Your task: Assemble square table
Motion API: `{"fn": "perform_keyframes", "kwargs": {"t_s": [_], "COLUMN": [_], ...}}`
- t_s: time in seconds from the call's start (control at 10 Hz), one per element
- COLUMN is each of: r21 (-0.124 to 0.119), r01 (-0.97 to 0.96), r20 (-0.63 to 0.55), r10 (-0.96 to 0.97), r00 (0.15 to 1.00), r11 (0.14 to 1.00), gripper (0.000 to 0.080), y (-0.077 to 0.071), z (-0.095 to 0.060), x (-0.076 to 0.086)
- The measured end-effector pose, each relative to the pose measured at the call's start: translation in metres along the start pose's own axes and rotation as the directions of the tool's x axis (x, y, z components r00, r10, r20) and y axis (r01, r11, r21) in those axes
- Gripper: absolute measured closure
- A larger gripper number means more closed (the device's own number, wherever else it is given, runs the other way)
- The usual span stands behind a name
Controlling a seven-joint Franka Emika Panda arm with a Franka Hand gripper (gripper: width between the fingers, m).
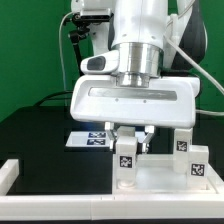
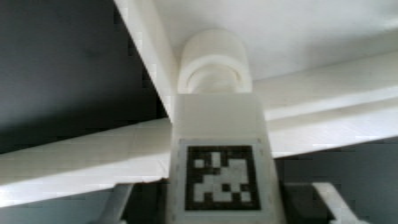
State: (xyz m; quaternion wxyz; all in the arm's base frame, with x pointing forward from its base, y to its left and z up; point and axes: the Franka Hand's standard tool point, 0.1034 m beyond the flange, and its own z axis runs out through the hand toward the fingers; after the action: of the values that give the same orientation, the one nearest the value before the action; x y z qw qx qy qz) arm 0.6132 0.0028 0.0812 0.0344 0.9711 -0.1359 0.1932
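Jaws: you have them partly closed on an upright white leg (image 1: 127,158), one finger (image 1: 112,135) on each side of it, near its upper end; the gripper (image 1: 128,136) points down at a slant beneath the arm's broad white hand housing.

Held leg: blocky, vertical, with a black-and-white tag on its front face. In the wrist view you look down its length (image 2: 217,130): the tag sits close to the camera, and the far end is rounded where it meets the top. Whether it is seated in a hole you cannot tell from either view.

Top (image 1: 160,182): white, with a raised rim, lying flat at the front of the black table, toward the exterior view's right. In the wrist view its pale rim (image 2: 143,40) and another long pale edge run past the leg, with dark table showing between them.

Other legs: you see one standing upright (image 1: 183,140) on the top, in front of its rear edge, at the exterior view's right, tagged, and one more tagged block (image 1: 198,162) just in front of it, nearer the right corner. Both are apart from the gripper.

Marker board (image 1: 88,140): thin, flat, tagged, on the table behind the held leg, partly hidden by the gripper.

Rail (image 1: 12,172): low white border at the table's front left corner
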Motion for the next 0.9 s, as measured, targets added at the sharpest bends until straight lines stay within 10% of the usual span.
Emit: {"fn": "perform_keyframes", "kwargs": {"t_s": [0.9], "r21": [0.003], "r01": [-0.012], "r20": [-0.160], "r10": [0.012], "r00": [0.987], "r11": [1.000], "gripper": [0.0499], "y": [0.000], "z": [0.004], "x": [0.005]}}
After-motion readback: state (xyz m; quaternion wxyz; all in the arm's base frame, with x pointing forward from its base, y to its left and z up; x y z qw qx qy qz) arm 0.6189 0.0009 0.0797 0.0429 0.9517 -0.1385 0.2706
